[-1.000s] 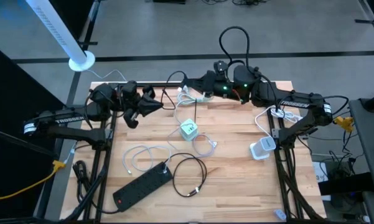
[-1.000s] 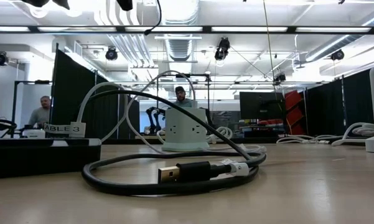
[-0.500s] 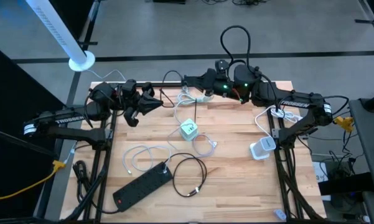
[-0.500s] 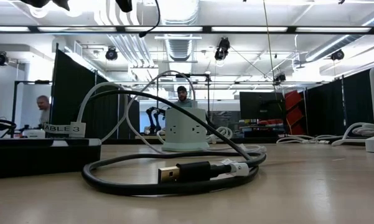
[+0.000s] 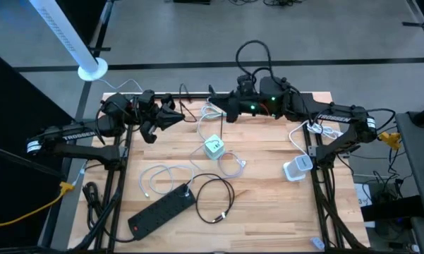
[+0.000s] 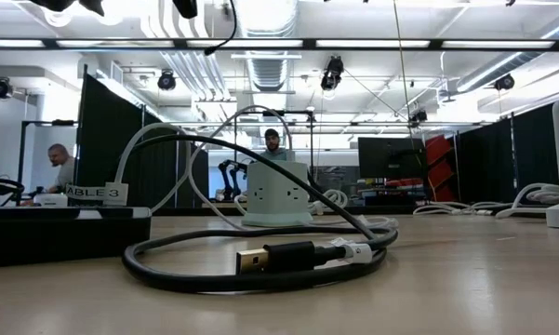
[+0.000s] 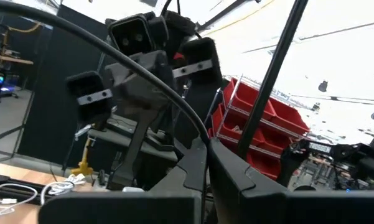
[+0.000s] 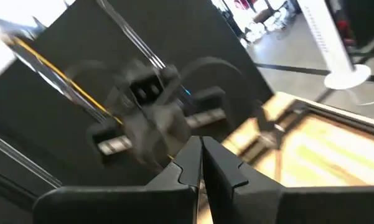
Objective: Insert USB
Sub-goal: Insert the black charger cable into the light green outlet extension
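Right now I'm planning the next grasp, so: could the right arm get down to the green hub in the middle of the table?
Probably yes. The right gripper hovers shut at the table's far edge, just beyond the green hub. Only thin white and black cables lie between them, and the left gripper stays off to the side.

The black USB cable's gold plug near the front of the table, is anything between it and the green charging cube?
In the high view, a white cable loops across the bare wood between the USB plug and the green charging cube. Apart from the black cable's own loop, nothing else visibly blocks the way.
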`<state>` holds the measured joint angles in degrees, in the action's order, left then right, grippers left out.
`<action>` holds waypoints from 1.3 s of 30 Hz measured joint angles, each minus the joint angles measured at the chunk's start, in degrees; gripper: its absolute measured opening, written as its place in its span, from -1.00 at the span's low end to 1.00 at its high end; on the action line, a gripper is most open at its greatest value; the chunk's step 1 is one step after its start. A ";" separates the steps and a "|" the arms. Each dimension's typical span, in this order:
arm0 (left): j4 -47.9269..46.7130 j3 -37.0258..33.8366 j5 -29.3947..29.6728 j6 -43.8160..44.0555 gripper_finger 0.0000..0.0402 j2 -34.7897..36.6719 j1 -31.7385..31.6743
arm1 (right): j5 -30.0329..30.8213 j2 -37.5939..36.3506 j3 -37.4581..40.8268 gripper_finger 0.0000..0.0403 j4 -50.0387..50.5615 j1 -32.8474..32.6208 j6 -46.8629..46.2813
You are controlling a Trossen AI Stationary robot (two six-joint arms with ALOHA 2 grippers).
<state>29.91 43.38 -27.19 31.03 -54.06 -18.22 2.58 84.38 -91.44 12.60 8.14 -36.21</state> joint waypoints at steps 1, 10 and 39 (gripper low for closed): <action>-0.01 0.00 -0.48 0.10 -1.00 0.00 0.01 | -0.02 0.00 0.00 -1.00 0.65 0.00 1.92; -0.13 0.00 -6.96 3.84 -1.00 -0.17 0.10 | -2.19 -0.65 0.00 -1.00 9.33 0.00 27.35; 7.84 0.02 13.22 38.27 -1.00 -3.37 0.11 | 21.26 6.92 0.04 -0.20 6.94 -7.58 69.78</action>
<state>37.75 43.40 -13.97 69.29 -57.43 -18.11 23.84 91.30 -91.39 19.54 0.56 33.57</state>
